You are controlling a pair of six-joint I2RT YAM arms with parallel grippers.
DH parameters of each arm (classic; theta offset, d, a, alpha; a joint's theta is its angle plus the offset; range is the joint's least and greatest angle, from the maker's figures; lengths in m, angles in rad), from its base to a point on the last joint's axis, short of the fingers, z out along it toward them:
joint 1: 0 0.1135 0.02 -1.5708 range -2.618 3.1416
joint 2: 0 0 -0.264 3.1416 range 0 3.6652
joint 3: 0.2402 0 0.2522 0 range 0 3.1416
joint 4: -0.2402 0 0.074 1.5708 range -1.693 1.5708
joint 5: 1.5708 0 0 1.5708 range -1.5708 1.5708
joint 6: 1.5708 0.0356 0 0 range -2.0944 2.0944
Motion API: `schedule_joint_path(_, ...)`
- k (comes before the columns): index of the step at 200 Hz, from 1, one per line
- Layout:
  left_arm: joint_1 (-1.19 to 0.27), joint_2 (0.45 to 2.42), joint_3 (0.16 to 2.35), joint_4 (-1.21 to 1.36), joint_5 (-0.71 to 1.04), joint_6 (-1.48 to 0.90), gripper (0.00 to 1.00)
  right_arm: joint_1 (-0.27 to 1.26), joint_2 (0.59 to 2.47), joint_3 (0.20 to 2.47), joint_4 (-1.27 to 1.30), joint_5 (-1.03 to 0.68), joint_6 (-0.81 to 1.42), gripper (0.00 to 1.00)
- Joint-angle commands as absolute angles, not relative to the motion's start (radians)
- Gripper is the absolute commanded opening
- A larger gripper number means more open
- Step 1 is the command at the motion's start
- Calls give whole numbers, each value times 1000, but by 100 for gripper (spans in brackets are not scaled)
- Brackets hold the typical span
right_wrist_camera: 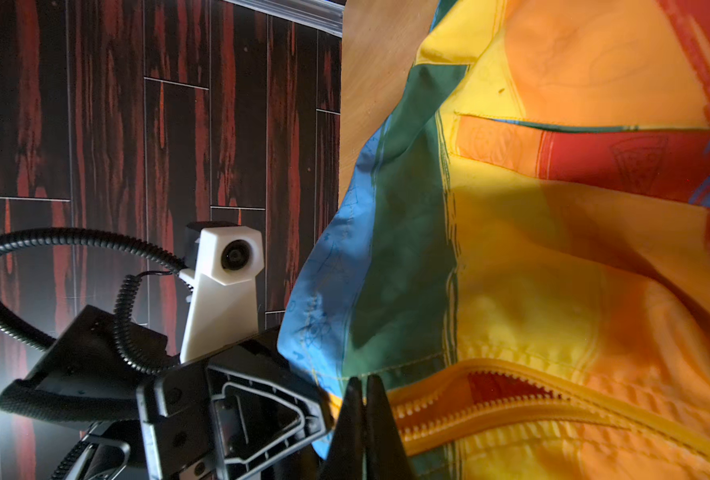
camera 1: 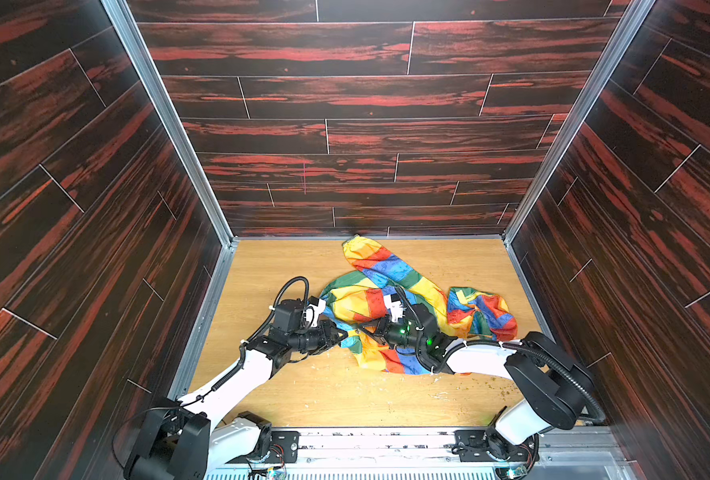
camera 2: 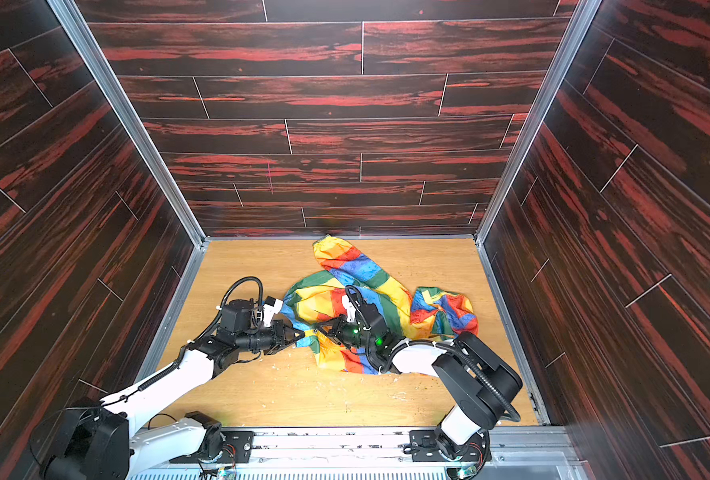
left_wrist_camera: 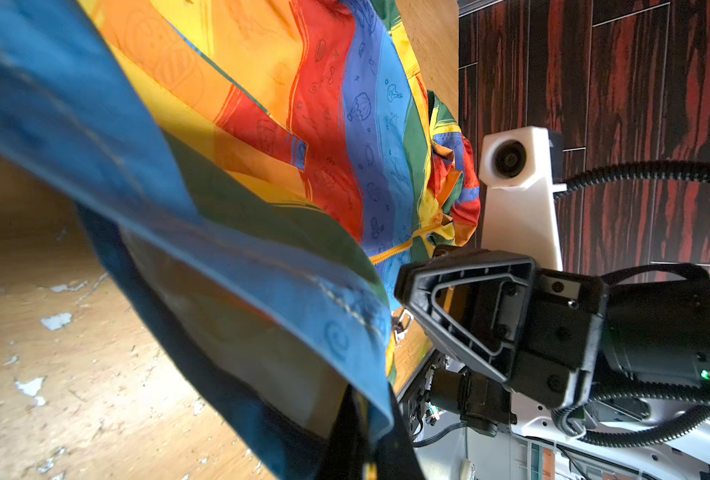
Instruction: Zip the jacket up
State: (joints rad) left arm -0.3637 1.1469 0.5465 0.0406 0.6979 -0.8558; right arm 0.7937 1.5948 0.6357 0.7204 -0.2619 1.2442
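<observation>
The jacket [camera 1: 357, 299] [camera 2: 324, 299] is lying crumpled on the wooden counter [camera 1: 303, 395] [camera 2: 261, 395], covering its middle and spreading toward 3 o'clock. In both top views one sleeve [camera 1: 369, 257] [camera 2: 340, 257] is stretching toward 12 o'clock, its cuff nearly touching the back wall. A bunched fold [camera 1: 486, 311] [camera 2: 448, 311] is sitting at 3 o'clock. At the garment's 8 o'clock edge the two tools are pointing nearly tip to tip. The left tool [camera 1: 342, 334] [camera 2: 301, 334] is reaching in from 9 o'clock, and the right tool [camera 1: 361, 328] [camera 2: 319, 328] from 3 o'clock across the cloth.

The top views are too distant to show the grips, so the wrist views are supplying them. In the left wrist view the left tool's fingers [left_wrist_camera: 355, 436] are pinching narrow on the blue edging [left_wrist_camera: 261, 291] and holding that hem off the counter. The right tool [left_wrist_camera: 411, 291] is sitting just beside it, and a small metal loop [left_wrist_camera: 402, 325] is hanging by the hem's corner. In the right wrist view the right tool [right_wrist_camera: 364, 395] is squeezing fully closed on the jacket at the bottom end of the yellow zipper [right_wrist_camera: 511, 382]. The zipper's teeth are gaping apart over red cloth. White flakes [left_wrist_camera: 56, 321] are littering the counter, and they are showing clearly only in the left wrist view.
</observation>
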Motion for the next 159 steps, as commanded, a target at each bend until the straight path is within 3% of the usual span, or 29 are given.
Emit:
schedule_joint_path(1,-346,1108,567,-15,676,-832,0,789,1557,647,666,-204,1219,0)
schedule_joint_path(159,-318,1053,558,-81,602,-815,0,799,1540,669,608,-188,1195,0)
